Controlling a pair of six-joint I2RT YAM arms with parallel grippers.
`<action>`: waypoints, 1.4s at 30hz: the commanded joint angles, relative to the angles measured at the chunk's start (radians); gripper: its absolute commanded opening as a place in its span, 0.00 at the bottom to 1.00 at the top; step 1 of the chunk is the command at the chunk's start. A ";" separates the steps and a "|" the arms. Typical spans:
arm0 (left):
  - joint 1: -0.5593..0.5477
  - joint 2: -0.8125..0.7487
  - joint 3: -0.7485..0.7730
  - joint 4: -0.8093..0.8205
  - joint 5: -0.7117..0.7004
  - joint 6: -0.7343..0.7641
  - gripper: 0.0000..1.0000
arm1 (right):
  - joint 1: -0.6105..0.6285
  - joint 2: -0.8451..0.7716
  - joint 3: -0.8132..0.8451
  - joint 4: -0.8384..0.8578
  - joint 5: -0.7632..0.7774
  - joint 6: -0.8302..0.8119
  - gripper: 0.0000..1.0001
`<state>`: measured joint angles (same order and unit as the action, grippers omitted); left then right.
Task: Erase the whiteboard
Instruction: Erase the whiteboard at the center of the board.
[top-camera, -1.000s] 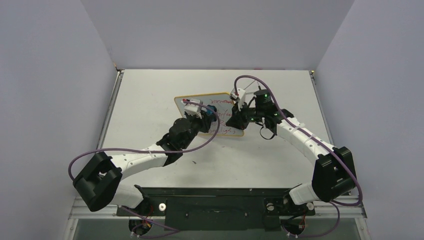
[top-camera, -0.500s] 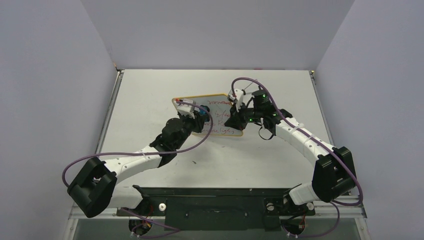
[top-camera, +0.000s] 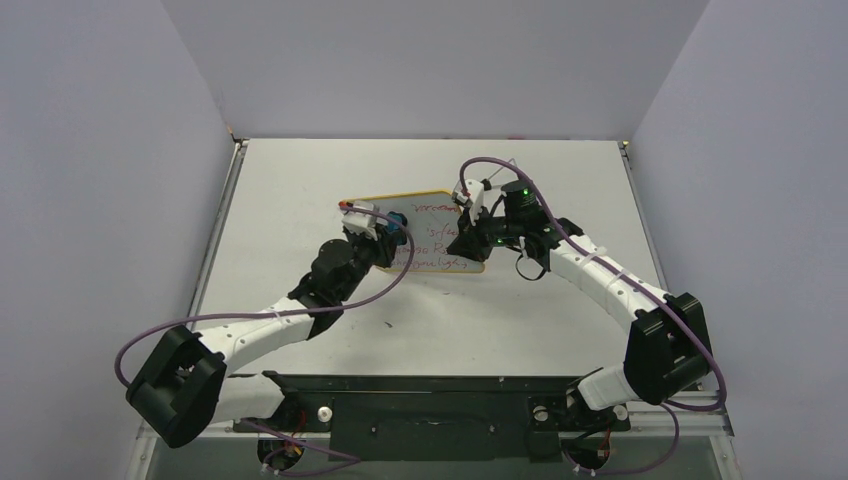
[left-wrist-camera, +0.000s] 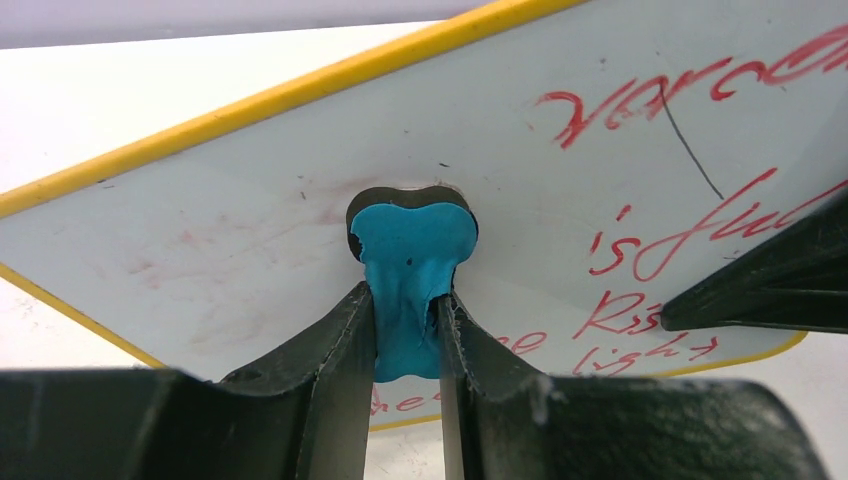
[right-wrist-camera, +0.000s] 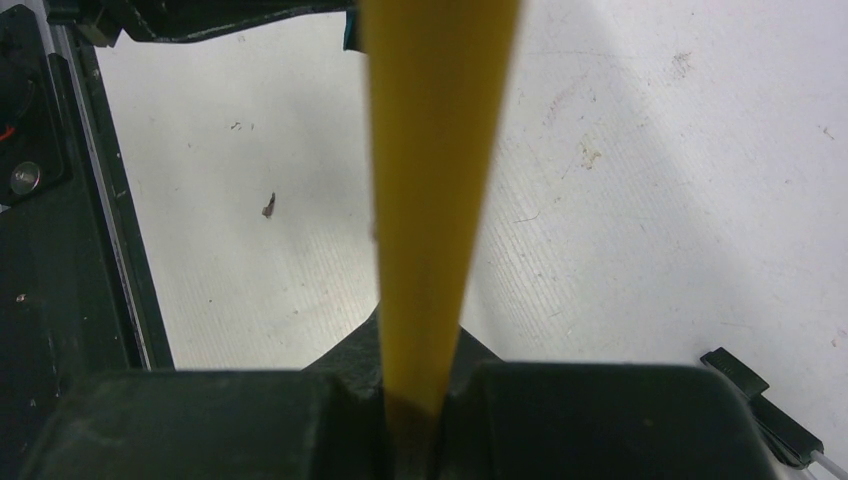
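Observation:
The whiteboard (top-camera: 437, 228) with a yellow frame stands tilted at mid-table, red handwriting on its right half. In the left wrist view the whiteboard (left-wrist-camera: 620, 140) shows faint red smears on its left part. My left gripper (top-camera: 385, 232) is shut on a blue-and-black eraser (left-wrist-camera: 411, 255), pressed against the board face near its left side; the gripper (left-wrist-camera: 408, 305) pinches the eraser's blue part. My right gripper (top-camera: 470, 238) is shut on the board's right edge. In the right wrist view the yellow frame (right-wrist-camera: 432, 150) runs up from that gripper (right-wrist-camera: 412, 405).
The white table (top-camera: 300, 180) is ringed by grey walls. A black rail (top-camera: 430, 395) with the arm bases runs along the near edge. A small dark speck (right-wrist-camera: 268, 207) lies on the table, and a black cable clip (right-wrist-camera: 762, 402) sits by the right wrist.
My left gripper has slid the eraser leftward across the board, towards its left edge. The board and my right gripper have shifted slightly left with it.

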<state>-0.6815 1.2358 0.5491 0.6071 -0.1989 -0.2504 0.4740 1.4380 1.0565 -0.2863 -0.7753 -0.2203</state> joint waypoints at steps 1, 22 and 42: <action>0.023 -0.021 0.008 0.035 0.028 -0.009 0.00 | 0.022 0.011 0.026 -0.041 -0.052 -0.015 0.00; 0.003 0.029 0.055 0.045 0.047 0.009 0.00 | 0.032 0.021 0.035 -0.055 -0.054 -0.027 0.00; -0.053 -0.024 0.164 0.104 0.063 0.028 0.00 | 0.031 0.029 0.038 -0.060 -0.053 -0.027 0.00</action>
<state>-0.7132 1.2530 0.6415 0.6025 -0.1364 -0.2413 0.4793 1.4513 1.0718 -0.2886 -0.7677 -0.2234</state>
